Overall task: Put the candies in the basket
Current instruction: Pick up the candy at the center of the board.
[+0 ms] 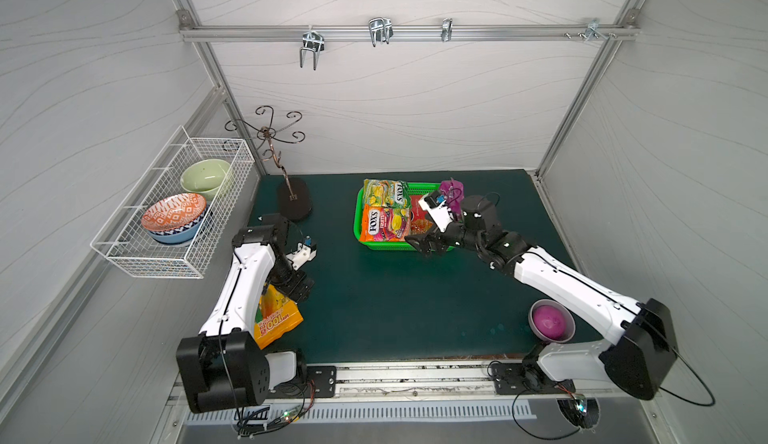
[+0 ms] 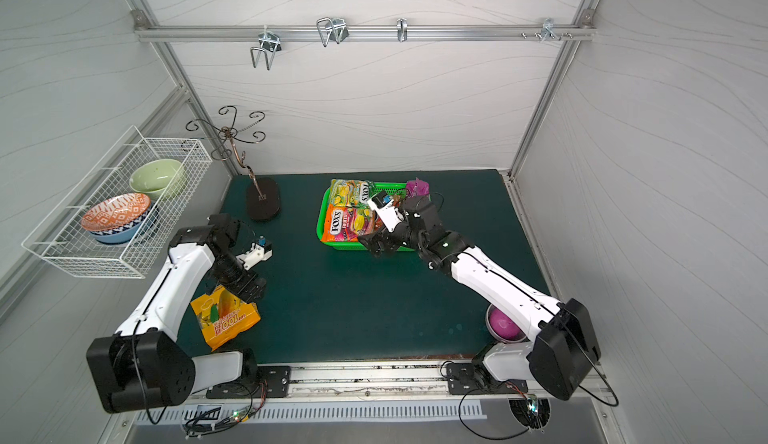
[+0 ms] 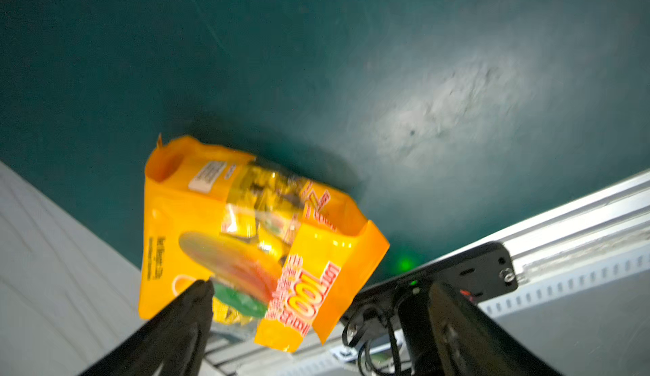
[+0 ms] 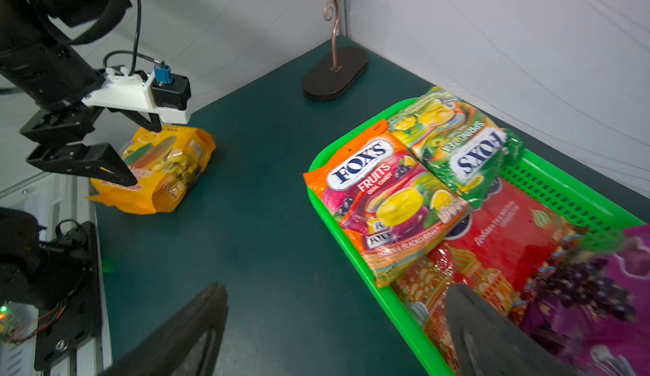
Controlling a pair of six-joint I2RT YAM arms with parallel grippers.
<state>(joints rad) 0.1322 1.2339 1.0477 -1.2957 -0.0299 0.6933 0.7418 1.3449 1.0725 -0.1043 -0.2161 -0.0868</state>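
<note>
The green basket (image 1: 356, 222) (image 2: 319, 226) (image 4: 399, 319) holds several candies: an orange FOX'S bag (image 1: 384, 224) (image 4: 383, 195), a green FOX'S bag (image 1: 384, 193) (image 4: 453, 142), a red bag (image 1: 419, 217) (image 4: 510, 244) and a purple grape bag (image 1: 451, 190) (image 4: 598, 304) at its far right corner. My right gripper (image 1: 424, 246) (image 4: 336, 293) is open and empty, its fingers straddling the basket's near rim. A yellow-orange bag (image 1: 276, 317) (image 2: 226, 317) (image 3: 246, 237) lies at the table's front left. My left gripper (image 1: 291, 294) (image 3: 320, 286) hovers open just above it.
A purple-lined bowl (image 1: 550, 321) sits front right beside the right arm. A white wire basket (image 1: 174, 209) with bowls hangs on the left wall. A copper stand on a black base (image 1: 293, 201) (image 4: 334, 75) stands back left. Metal hooks hang on the rear rail.
</note>
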